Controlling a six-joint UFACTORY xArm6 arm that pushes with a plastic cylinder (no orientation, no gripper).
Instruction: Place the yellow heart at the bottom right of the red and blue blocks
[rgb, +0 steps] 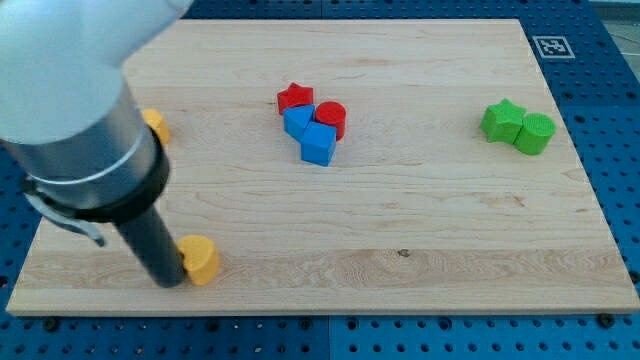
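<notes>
A yellow heart-like block (201, 260) lies near the view's bottom left of the wooden board (400, 230). My tip (167, 282) sits right against its left side. A cluster sits at the top centre: a red star (294, 97), a red cylinder (331, 118), a blue block (297, 122) and a blue cube (319, 145), all touching or nearly so. The yellow heart is far to the lower left of this cluster.
Another yellow block (154, 125) peeks out from behind the arm at the left. A green star (502, 119) and a green cylinder (535, 132) sit together at the right. The large arm body (80, 110) hides the board's upper left.
</notes>
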